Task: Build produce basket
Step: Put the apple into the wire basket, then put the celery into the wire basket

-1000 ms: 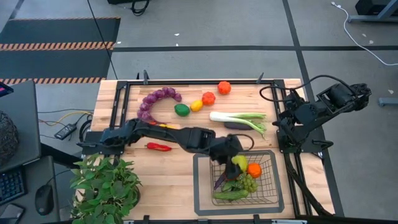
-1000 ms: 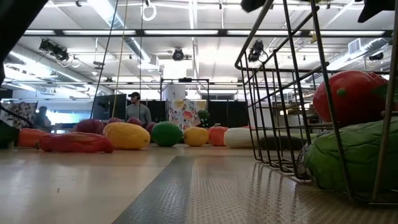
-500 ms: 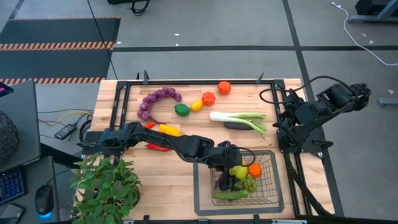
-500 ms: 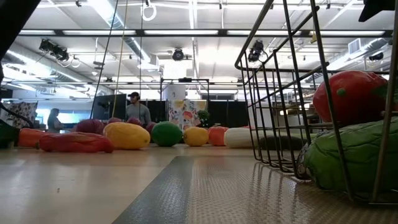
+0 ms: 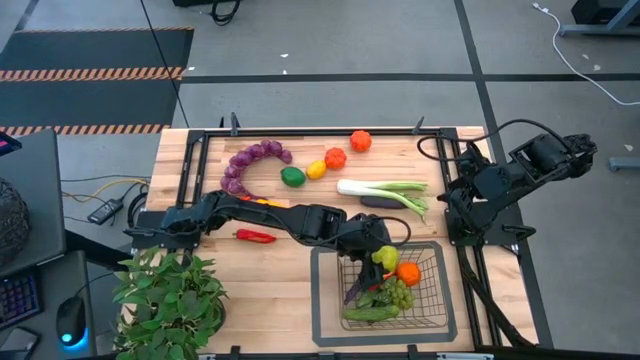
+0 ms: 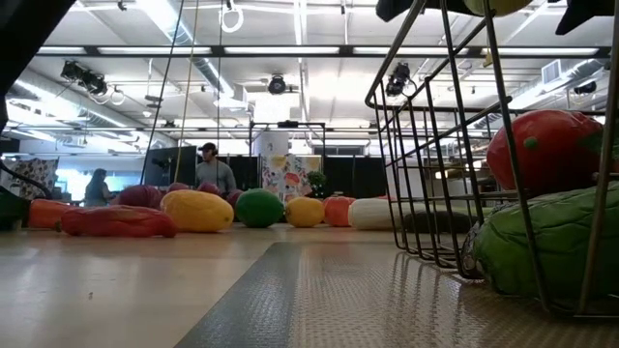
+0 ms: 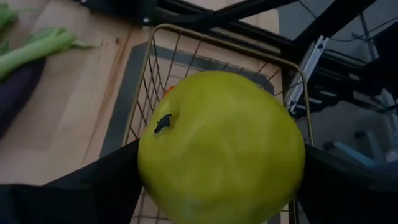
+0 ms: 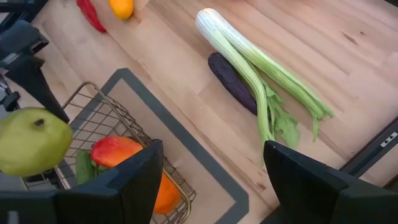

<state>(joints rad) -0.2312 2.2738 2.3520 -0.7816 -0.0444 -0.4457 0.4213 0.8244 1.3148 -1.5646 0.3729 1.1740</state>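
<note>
The wire basket (image 5: 430, 318) stands at the table's near right and holds an orange tomato (image 5: 408, 272), green grapes (image 5: 400, 296) and a cucumber (image 5: 367, 314). My left gripper (image 5: 385, 250) hangs over the basket's far left part, shut on a yellow-green fruit (image 7: 221, 146). On the table farther back lie more produce: purple grapes (image 5: 250, 160), a lime (image 5: 292, 177), a lemon (image 5: 316, 170), two tomatoes (image 5: 335, 158), a leek (image 5: 385, 188), an eggplant (image 5: 376, 202) and a red pepper (image 5: 255, 236). My right gripper (image 8: 214, 186) waits open at the right edge. My left gripper pinches the yellow-green fruit by two opposite sides between its two fingers (image 7: 93, 186). The fingers slant down, coming from the table's left. The fruit's stem (image 7: 163, 123) faces back toward the wrist. The fruit (image 8: 31, 140) hangs clear above the basket's rim.
A potted plant (image 5: 170, 300) stands at the near left corner beside the left arm. A black rail frame (image 5: 300, 131) runs around the tabletop. In the low view the basket's mesh (image 6: 435, 145) fills the right side; people stand far off in the room.
My left gripper, still shut on the yellow-green fruit, moved a little toward the table's near edge over the basket and then came back to about where it was. The produce in the basket and on the table has stayed put.
</note>
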